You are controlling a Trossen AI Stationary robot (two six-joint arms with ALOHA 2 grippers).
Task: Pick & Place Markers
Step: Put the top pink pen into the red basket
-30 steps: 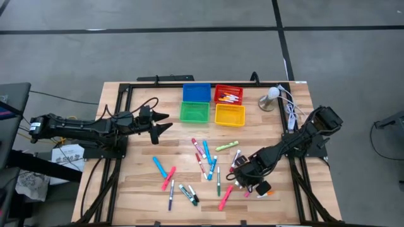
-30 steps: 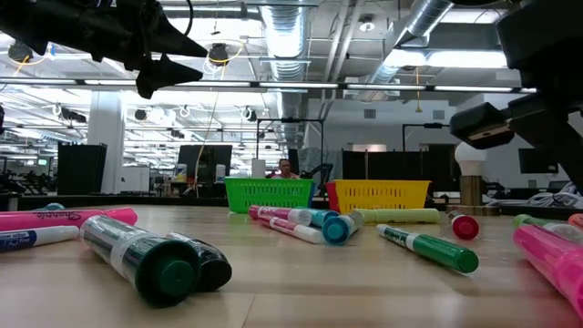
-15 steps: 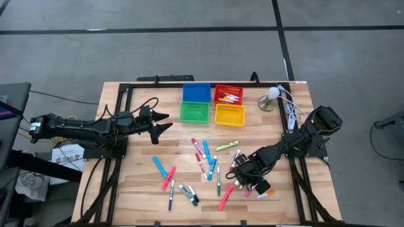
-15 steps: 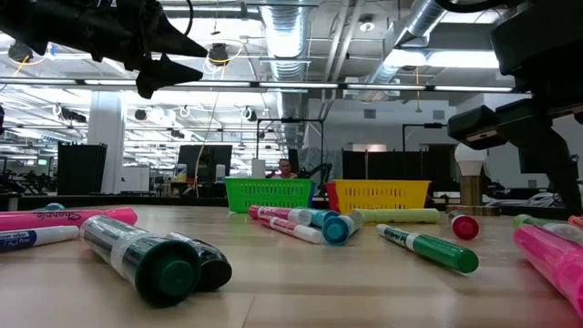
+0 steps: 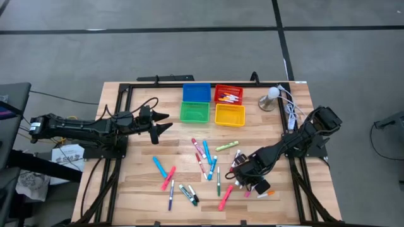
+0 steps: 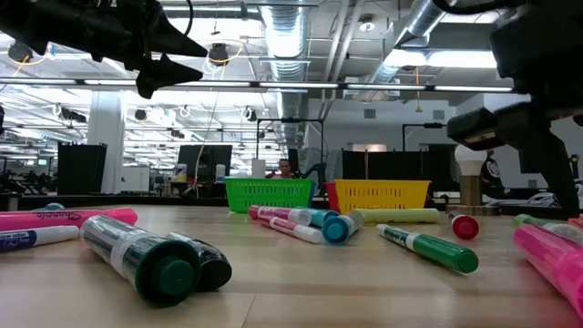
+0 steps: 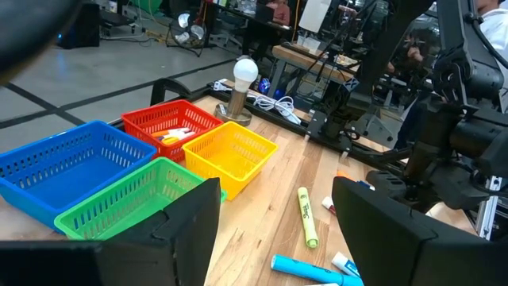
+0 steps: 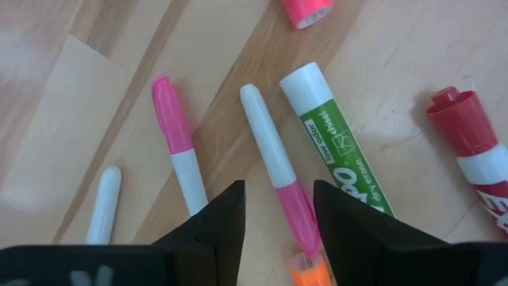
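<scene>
Right gripper (image 8: pixel 276 208): low over the table's right side, fingers parted around a pink-and-white marker (image 8: pixel 274 171), not clamped.
Neighbours: pink marker (image 8: pixel 178 147) and green-label marker (image 8: pixel 337 144) lie just beside it.
Risk: closing off-centre could nudge them or roll the target away.
Left gripper (image 5: pixel 159 122): parted, waiting near the bins (image 5: pixel 196 93).

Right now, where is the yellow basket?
High view: the yellow basket sits at the table's far edge, right of the green basket, in front of the red basket.

Two matte-black jointed arms here, black cables looping along the left arm (image 5: pixel 82 126), wedge-shaped dark fingers (image 8: pixel 210 222) on the right gripper (image 8: pixel 278 218), perhaps rubber-padded.
</scene>
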